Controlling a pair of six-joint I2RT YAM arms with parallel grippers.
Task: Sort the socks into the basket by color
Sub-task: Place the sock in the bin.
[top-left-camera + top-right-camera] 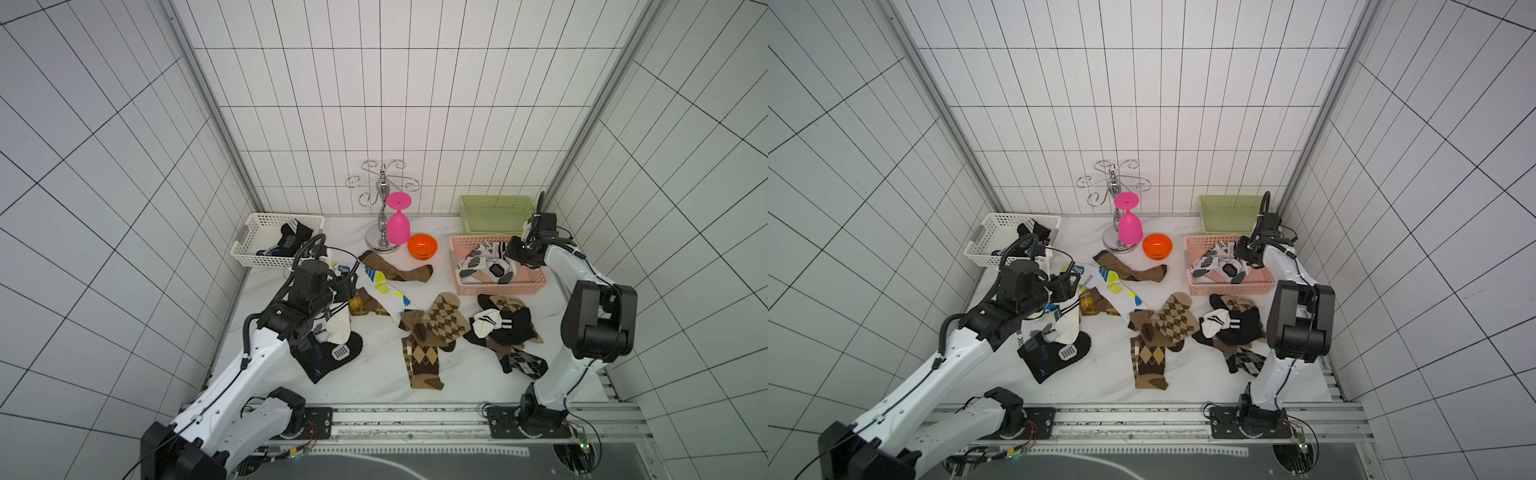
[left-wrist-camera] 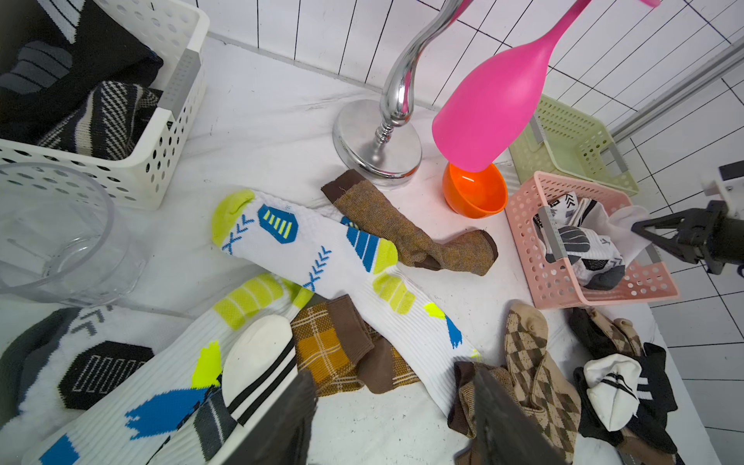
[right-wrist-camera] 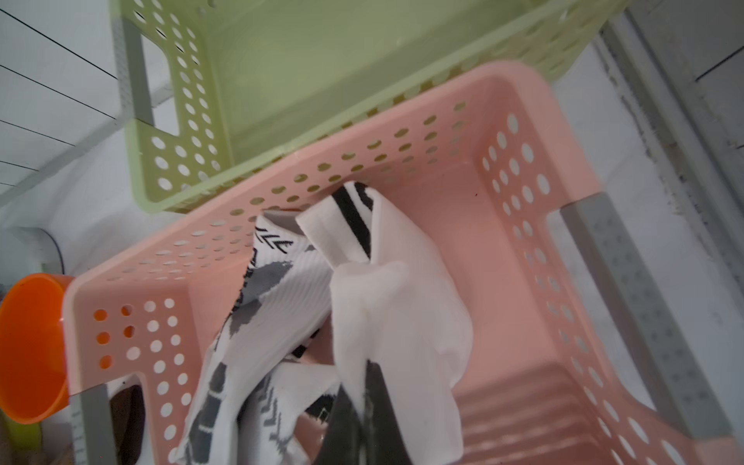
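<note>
Few sorted: a handful of socks sit in baskets, most lie loose on the bench [image 1: 374, 386]; I judge this early-to-mid task.
held sock: white striped sock [image 3: 394, 306] hangs from the right tool [image 2: 638, 230] over the pink basket [image 1: 498, 286], not yet let go.
right tool: clamped on that sock's fabric.
left tool [image 2: 392, 386]: jaws apart, nothing between them, above the loose socks at the left side of the bench.
left to sort: yellow-blue white socks [image 2: 322, 249], brown sock [image 2: 402, 225], plaid sock [image 2: 326, 346], brown argyle heap [image 1: 436, 328], black-and-white heap [image 1: 503, 328], black blue-marked sock [image 1: 328, 357].
pink basket: white printed socks [image 1: 482, 266] with grey-black marks; only light ones seen.
white basket [image 1: 266, 259]: black socks [image 1: 291, 237], some with blue marks.
green basket [image 1: 494, 216]: no socks in it; probably meant for the browns, my guess.
clutter: pink glass [image 1: 398, 226] on chrome stand [image 1: 381, 245], orange bowl [image 1: 422, 246] just beside, between the baskets; not part of the job.
</note>
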